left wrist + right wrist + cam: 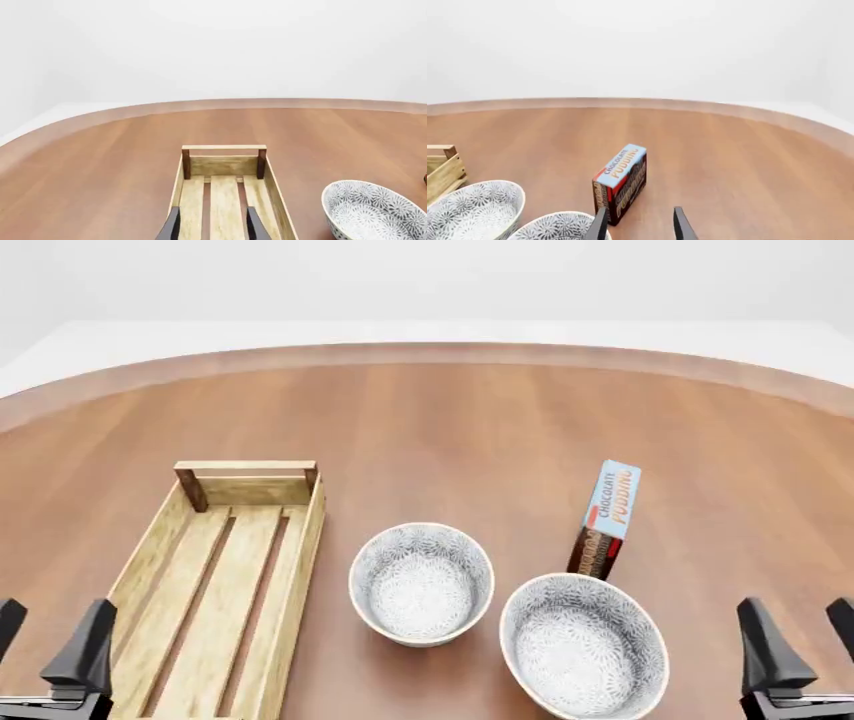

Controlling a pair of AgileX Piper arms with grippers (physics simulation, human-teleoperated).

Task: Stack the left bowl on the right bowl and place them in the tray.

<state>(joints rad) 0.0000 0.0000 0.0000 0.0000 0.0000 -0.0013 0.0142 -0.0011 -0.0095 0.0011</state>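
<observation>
Both bowls sitting apart on surface (441, 410), nothing stacked yet. Left bowl (420, 583) lying between tray (307, 540) and right bowl (583, 645); pudding box (607, 518) standing just behind right bowl. Left pincer (47, 645) hanging over tray's near end, spread wide, empty. Right pincer (801, 640) waiting wide, empty, beside right bowl.

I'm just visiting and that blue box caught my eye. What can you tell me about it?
The pudding box is a slim carton, standing on the wooden table. Its light blue face reads "Chocolate Pudding" in red and white letters, and a broad side is dark brown with lettering. It stands behind the right bowl, very near its rim; whether they touch I cannot tell. The other bowl sits apart from it. Nothing holds the box.
</observation>
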